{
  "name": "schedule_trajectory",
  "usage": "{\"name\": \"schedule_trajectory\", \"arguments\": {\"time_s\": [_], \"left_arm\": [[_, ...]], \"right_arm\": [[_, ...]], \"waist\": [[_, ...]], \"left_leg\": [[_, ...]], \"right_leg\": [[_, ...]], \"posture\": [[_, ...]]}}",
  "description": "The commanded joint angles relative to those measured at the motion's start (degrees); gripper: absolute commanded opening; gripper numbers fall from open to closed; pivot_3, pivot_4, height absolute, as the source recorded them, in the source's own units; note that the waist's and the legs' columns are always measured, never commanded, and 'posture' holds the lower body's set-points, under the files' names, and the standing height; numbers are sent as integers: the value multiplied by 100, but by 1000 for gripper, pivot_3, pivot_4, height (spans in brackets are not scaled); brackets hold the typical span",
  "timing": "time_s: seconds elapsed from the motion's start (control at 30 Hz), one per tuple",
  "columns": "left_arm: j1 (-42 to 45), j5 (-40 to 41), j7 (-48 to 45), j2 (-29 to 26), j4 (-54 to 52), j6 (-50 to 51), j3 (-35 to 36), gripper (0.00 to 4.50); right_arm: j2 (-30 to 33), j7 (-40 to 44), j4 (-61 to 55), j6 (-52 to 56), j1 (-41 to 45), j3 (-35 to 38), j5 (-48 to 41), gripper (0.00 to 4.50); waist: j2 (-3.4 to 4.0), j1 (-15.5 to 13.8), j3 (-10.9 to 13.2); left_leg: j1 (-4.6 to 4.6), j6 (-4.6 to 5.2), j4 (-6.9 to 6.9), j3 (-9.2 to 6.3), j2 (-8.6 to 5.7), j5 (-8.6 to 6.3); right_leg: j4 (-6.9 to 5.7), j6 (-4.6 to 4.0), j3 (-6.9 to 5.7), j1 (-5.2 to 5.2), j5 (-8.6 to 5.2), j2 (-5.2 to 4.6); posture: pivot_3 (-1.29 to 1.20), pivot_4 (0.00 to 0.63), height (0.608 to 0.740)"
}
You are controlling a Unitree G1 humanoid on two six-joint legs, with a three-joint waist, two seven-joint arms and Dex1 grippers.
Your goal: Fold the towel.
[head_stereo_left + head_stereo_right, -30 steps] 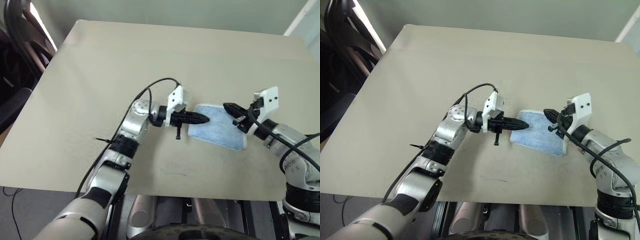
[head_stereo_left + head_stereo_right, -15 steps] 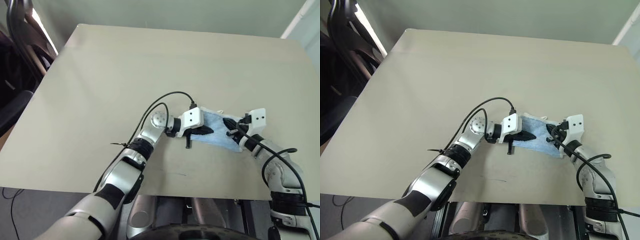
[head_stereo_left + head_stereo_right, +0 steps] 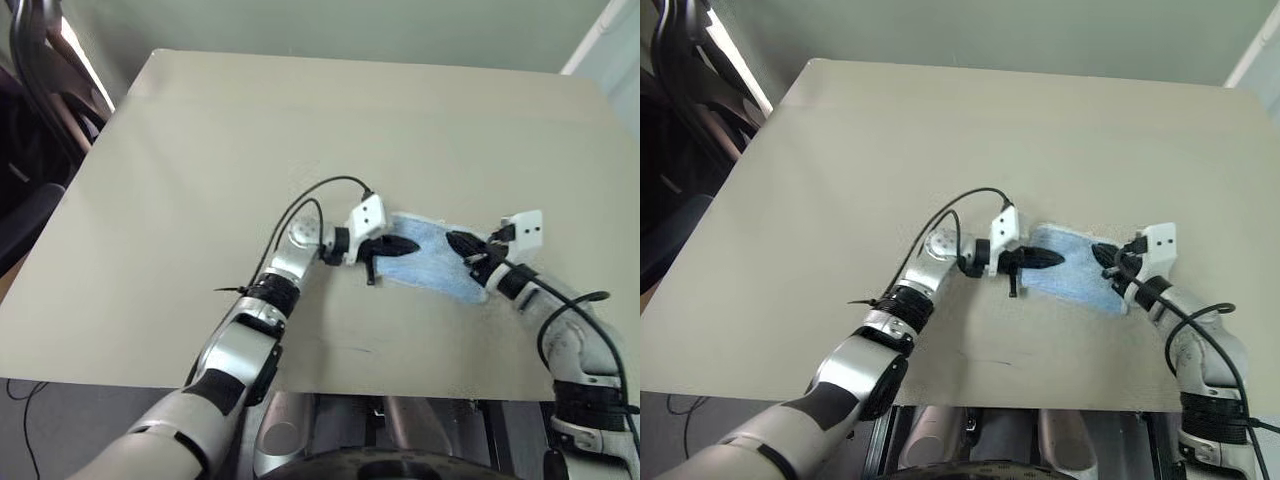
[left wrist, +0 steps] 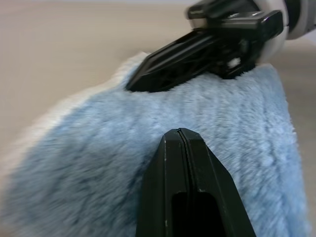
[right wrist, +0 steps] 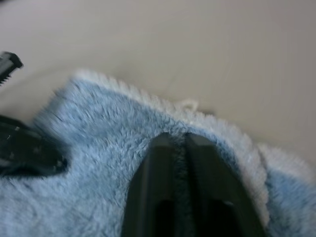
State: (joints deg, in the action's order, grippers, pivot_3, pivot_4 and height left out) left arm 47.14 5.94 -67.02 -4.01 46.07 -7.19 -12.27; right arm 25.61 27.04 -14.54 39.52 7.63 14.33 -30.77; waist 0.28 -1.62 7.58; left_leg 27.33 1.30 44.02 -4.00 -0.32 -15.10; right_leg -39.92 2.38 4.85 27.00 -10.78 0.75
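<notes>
The towel [image 3: 435,262] lies folded on the beige desk [image 3: 200,180], toward the near edge and to the right of the middle, with open desk surface on every side of it. A thin dark mark [image 3: 345,349] sits on the desk between the towel and the near edge.

The left claw [image 3: 405,245] comes in from the towel's left side and rests over the blue pile; its two black fingers [image 4: 185,163] are pressed together, with no cloth seen between them. The right claw [image 3: 458,243] reaches in from the right side, its tips over the towel's top near the far right part. In the right wrist view its fingers [image 5: 197,163] stand a narrow slit apart with blue fibres showing in the slit, just starting to open and holding nothing, over the towel near the white edging [image 5: 173,106]. The two claws are near each other over the cloth, apart.

A dark chair [image 3: 40,90] stands off the desk's far left corner. Black cables [image 3: 320,195] loop above the left wrist.
</notes>
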Motion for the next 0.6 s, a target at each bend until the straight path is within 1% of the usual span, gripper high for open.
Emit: {"name": "schedule_trajectory", "arguments": {"time_s": [0.03, 0.1, 0.13, 0.2, 0.23, 0.27, 0.3, 0.33, 0.43, 0.47, 0.53, 0.57, 0.6], "left_arm": [[56, 172, -69, 27, -467, 244, 66, 0], [-17, 648, 4, -62, -1261, 894, 362, 0], [-66, 895, 57, -119, -1639, 1273, 510, 177], [-156, 1195, 126, -257, -2134, 1878, 672, 591], [-214, 1222, 148, -389, -2297, 2035, 706, 974], [-267, 1232, 149, -515, -2416, 2154, 718, 1303], [-326, 1251, 171, -635, -2517, 2251, 748, 1686], [-365, 1272, 201, -705, -2592, 2328, 758, 2059], [-569, 1299, 234, -1016, -2930, 2558, 757, 3097], [-624, 1326, 214, -1100, -3036, 2652, 741, 3507], [-804, 1387, 31, -1347, -3294, 2791, 676, 4175], [-917, 1380, -84, -1494, -3383, 2786, 633, 4472], [-1028, 1376, -224, -1636, -3466, 2740, 588, 4472]], "right_arm": [[82, 8, -318, 139, 81, 219, -287, 1899], [316, 83, -529, 431, 265, 571, -717, 2609], [434, 110, -618, 608, 347, 729, -958, 2962], [632, 94, -659, 965, 443, 936, -1336, 3607], [796, 139, -622, 1222, 431, 1030, -1528, 4039], [976, 221, -556, 1460, 384, 1098, -1673, 4366], [1161, 332, -390, 1618, 325, 1197, -1757, 4500], [1292, 403, -265, 1705, 284, 1259, -1814, 4500], [1812, 749, 448, 2280, 334, 1563, -2189, 4500], [1947, 845, 608, 2423, 346, 1603, -2265, 4500], [2224, 979, 1011, 2811, 410, 1571, -2343, 4500], [2347, 1077, 1187, 3024, 439, 1536, -2408, 4500], [2440, 1180, 1330, 3229, 466, 1506, -2492, 4500]], "waist": [[0, -10, 0], [5, -18, 3], [6, -20, 3], [6, -14, 3], [6, -14, 3], [5, -11, 2], [5, -12, 2], [5, -16, 2], [7, -24, 3], [6, -26, 3], [6, -23, 3], [6, -15, 3], [6, -12, 3]], "left_leg": [[0, -1, -2, 0, 0, -1], [3, 1, -2, 0, 0, -5], [19, 2, -1, 5, -1, -6], [64, 3, 3, 15, -4, 3], [71, 1, 3, 18, -4, 7], [64, -6, 1, 19, -2, 11], [58, -8, -2, 20, -1, 11], [52, -5, -5, 19, 0, 9], [52, -4, -5, 14, 2, 8], [55, -1, -4, 14, 0, 11], [59, 0, -2, 14, 0, 11], [58, 0, -2, 13, 0, 11], [58, -1, -3, 12, 0, 11]], "right_leg": [[1, -4, -1, 0, -2, 0], [2, 0, -1, -1, -13, -2], [3, 1, 0, 15, -13, -4], [3, 15, 3, 57, -2, -8], [3, 30, 5, 64, 7, -9], [3, 30, 4, 59, 7, -9], [3, 24, 3, 55, 3, -8], [3, 2, 3, 51, -10, -8], [2, -3, 1, 51, -11, -8], [1, -1, 2, 53, -9, -9], [1, -1, 3, 56, -6, -9], [1, -3, 3, 56, -5, -9], [1, -5, 3, 58, -3, -8]], "posture": [[0, 150, 697], [0, 150, 697], [0, 150, 697], [0, 150, 697], [0, 150, 697], [0, 150, 697], [0, 150, 697], [0, 150, 697], [0, 150, 697], [0, 150, 697], [0, 150, 697], [0, 150, 697], [0, 150, 697]]}}
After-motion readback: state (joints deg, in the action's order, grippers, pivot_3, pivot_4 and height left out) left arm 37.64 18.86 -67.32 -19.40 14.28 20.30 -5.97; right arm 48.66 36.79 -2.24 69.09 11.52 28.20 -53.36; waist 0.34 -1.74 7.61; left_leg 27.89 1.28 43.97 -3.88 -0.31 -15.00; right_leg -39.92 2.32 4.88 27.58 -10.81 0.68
